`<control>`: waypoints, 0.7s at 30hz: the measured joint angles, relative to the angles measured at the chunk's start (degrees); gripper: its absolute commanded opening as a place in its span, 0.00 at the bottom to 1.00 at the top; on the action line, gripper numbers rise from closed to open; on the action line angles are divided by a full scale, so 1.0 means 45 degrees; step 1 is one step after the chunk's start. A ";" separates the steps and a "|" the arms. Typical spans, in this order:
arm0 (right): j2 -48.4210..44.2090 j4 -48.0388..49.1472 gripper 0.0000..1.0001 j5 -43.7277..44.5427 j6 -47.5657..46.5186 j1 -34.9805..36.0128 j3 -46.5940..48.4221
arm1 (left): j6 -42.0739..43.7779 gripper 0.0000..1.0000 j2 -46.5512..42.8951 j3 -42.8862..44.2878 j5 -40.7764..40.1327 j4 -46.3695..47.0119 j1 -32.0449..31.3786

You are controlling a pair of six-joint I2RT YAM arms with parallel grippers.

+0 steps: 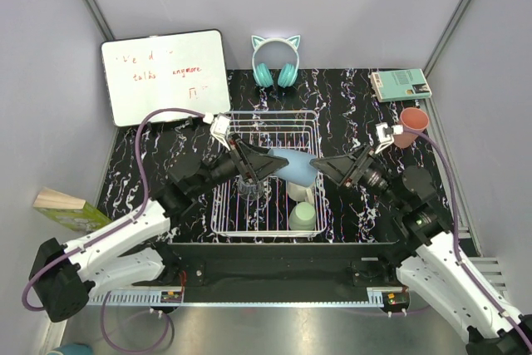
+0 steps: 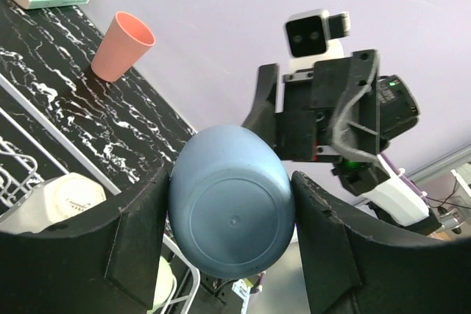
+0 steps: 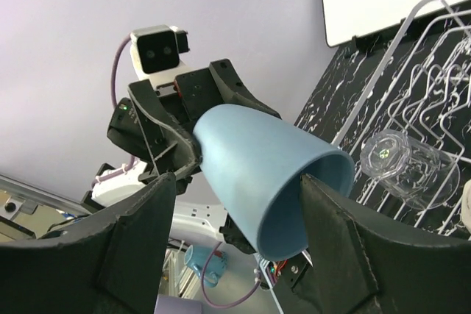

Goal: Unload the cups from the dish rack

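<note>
My left gripper (image 1: pixel 276 163) is shut on the base of the light blue cup (image 1: pixel 296 166) and holds it on its side above the white dish rack (image 1: pixel 223 209). In the left wrist view the cup (image 2: pixel 232 207) sits between both fingers. My right gripper (image 1: pixel 321 165) is open at the cup's mouth (image 3: pixel 265 174), one finger at the rim, the other apart from the wall. The clear glass (image 1: pixel 249 187), the cream mug (image 1: pixel 298 193) and the sage-green cup (image 1: pixel 302 217) stay in the rack. The salmon-pink cup (image 1: pixel 412 125) stands on the table at the far right.
A whiteboard (image 1: pixel 165 75) leans at the back left. Teal cat-ear headphones (image 1: pixel 275 60) and a teal box (image 1: pixel 401 83) lie at the back. A green box (image 1: pixel 71 210) sits off the table's left edge. Grey walls enclose the table.
</note>
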 measured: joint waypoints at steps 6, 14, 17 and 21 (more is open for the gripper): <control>0.0889 0.0923 0.71 -0.0437 0.0364 0.0044 -0.0083 | -0.0306 0.00 0.0112 0.0000 0.0316 0.0563 0.0034; 0.2195 0.2040 0.44 -0.0554 0.0617 0.0860 -0.0083 | -0.0753 0.00 0.0923 -0.0219 0.0486 0.1501 0.0049; 0.2565 0.2093 0.11 -0.0486 0.0709 0.1277 -0.0087 | -0.1107 0.00 0.1282 -0.0461 0.0539 0.1904 0.0141; 0.2239 0.2317 0.00 -0.0500 0.0792 0.1506 -0.0010 | -0.1758 0.22 0.1292 -0.0588 0.0835 0.2317 0.0185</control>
